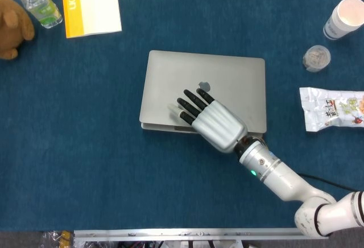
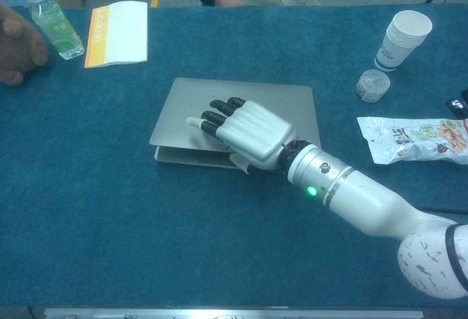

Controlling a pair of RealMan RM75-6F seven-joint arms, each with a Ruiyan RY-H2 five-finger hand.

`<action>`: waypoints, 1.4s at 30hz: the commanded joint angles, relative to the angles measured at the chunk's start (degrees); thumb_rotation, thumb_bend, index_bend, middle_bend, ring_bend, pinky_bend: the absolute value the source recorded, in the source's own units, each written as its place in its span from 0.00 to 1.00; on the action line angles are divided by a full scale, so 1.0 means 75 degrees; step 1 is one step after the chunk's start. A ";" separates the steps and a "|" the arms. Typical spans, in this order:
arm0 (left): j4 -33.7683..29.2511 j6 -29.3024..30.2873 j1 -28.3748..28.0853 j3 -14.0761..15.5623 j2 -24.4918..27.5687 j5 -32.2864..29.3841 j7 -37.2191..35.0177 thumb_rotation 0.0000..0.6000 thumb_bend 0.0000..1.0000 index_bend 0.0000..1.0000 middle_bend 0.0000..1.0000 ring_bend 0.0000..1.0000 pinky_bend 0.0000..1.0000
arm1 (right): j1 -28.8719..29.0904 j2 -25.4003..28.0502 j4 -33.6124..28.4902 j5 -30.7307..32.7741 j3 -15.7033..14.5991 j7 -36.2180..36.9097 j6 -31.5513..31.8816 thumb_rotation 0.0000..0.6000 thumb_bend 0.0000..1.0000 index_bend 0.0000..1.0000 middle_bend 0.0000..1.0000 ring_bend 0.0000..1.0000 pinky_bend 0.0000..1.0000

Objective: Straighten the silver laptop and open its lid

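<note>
Laptop point(image 1: 227, 86) point(image 2: 190, 110) lies near the middle of the blue bench point(image 1: 85, 162) point(image 2: 88, 216), its long edges close to square with the bench's near edge. Its lid is lifted a little at the front, so a thin dark gap shows along the near edge in the chest view, widest toward the left corner. The right hand point(image 1: 213, 123) point(image 2: 245, 132) rests on top of the lid near that front edge, palm down, with its dark fingers point(image 1: 190, 101) point(image 2: 219, 110) stretched out flat and slightly apart, pointing toward the far left; the pale thumb point(image 2: 194, 122) is hooked under that edge. It holds the lid's front edge, lifting it. The white forearm runs back from the wrist toward the lower right. The left hand appears in neither view. At the far left corner of the bench stand a water bottle point(image 1: 38, 4) point(image 2: 53, 23) and a brown plush toy point(image 1: 12, 26) point(image 2: 20, 44), with a yellow-edged book point(image 1: 91, 3) point(image 2: 117, 32) just to their right. On the right side sit stacked paper cups point(image 1: 344, 17) point(image 2: 402, 37), a small round jar point(image 1: 316, 58) point(image 2: 373, 85) near them, and a snack bag point(image 1: 333, 108) point(image 2: 413, 140) closer to the near edge, all well apart from the laptop.
</note>
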 commanded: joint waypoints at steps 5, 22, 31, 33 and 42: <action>0.0014 -0.0342 -0.0366 0.0350 0.0075 0.0693 -0.0234 1.00 0.25 0.29 0.24 0.13 0.04 | 0.0113 0.0009 -0.0017 0.0116 0.0080 -0.0088 0.0057 1.00 0.46 0.00 0.13 0.01 0.15; -0.1179 -0.1835 -0.1665 0.0787 0.0158 0.1977 0.0736 0.95 0.25 0.10 0.05 0.04 0.04 | 0.0346 -0.0058 0.0037 0.0372 0.0137 -0.0281 0.0184 1.00 0.46 0.00 0.13 0.01 0.15; -0.1527 -0.2775 -0.2215 0.0772 -0.0102 0.1950 0.1390 0.86 0.25 0.02 0.00 0.00 0.04 | 0.0451 -0.0062 0.0027 0.0496 0.0184 -0.0368 0.0256 1.00 0.46 0.00 0.13 0.01 0.15; -0.1563 -0.2915 -0.2318 0.0756 -0.0189 0.1912 0.1466 0.86 0.25 0.00 0.00 0.00 0.03 | 0.0484 -0.0054 0.0010 0.0533 0.0199 -0.0390 0.0260 1.00 0.46 0.00 0.13 0.01 0.15; -0.1637 -0.3478 -0.2737 0.0621 -0.0567 0.1644 0.1840 0.83 0.25 0.00 0.00 0.00 0.01 | 0.0585 -0.0029 -0.0040 0.0656 0.0218 -0.0458 0.0322 1.00 0.46 0.00 0.13 0.01 0.15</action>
